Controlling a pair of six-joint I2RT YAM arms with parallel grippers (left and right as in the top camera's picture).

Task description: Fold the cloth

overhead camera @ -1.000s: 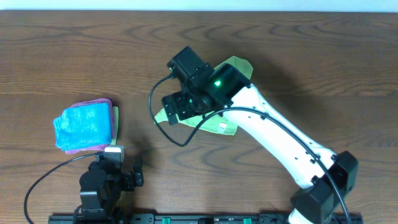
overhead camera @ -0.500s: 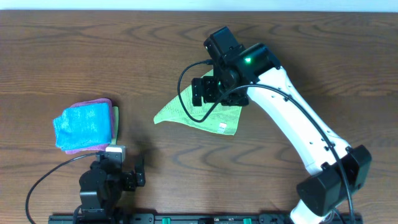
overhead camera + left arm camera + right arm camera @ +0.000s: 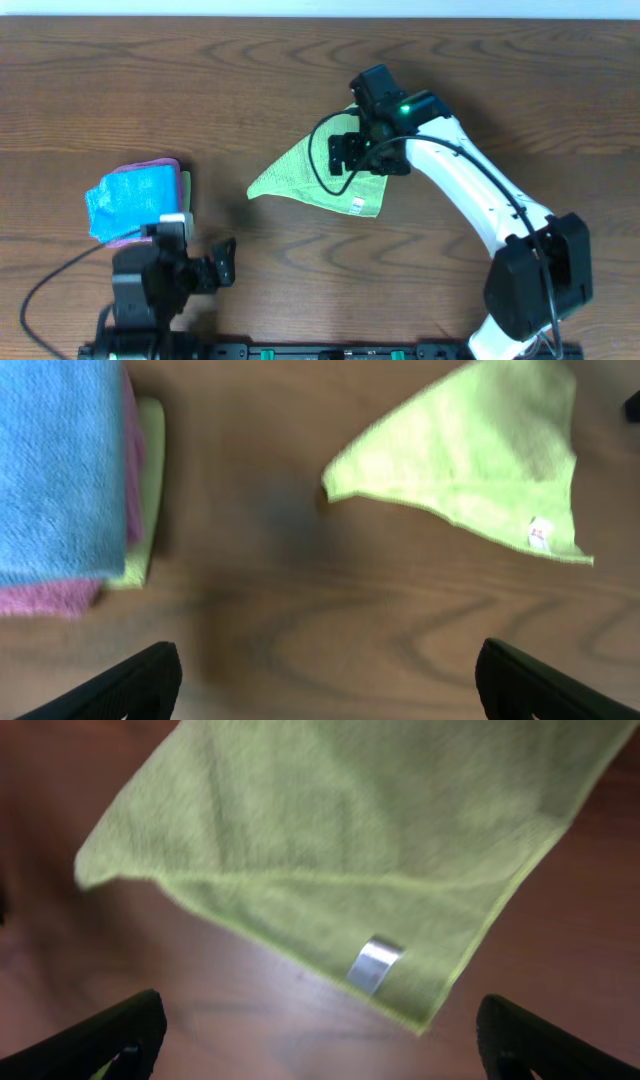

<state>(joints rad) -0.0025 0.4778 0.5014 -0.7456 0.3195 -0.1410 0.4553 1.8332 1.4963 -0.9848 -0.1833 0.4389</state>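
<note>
The lime-green cloth [image 3: 300, 178] lies on the table folded into a triangle, its white tag [image 3: 357, 206] near the front right corner. It also shows in the left wrist view [image 3: 480, 470] and the right wrist view [image 3: 350, 840]. My right gripper [image 3: 362, 155] hovers over the cloth's right part, open and empty [image 3: 320, 1045]. My left gripper [image 3: 205, 270] is open and empty near the table's front left edge, apart from the cloth [image 3: 325, 680].
A stack of folded cloths stands at the left: blue [image 3: 130, 200] on top, pink [image 3: 150, 166] under it, a green one at the bottom edge [image 3: 145, 510]. Wooden table [image 3: 500, 90] all round.
My right gripper has moved right and away from the cloth's left side, and the cloth now lies uncovered as a triangle. My left arm has risen a little.
</note>
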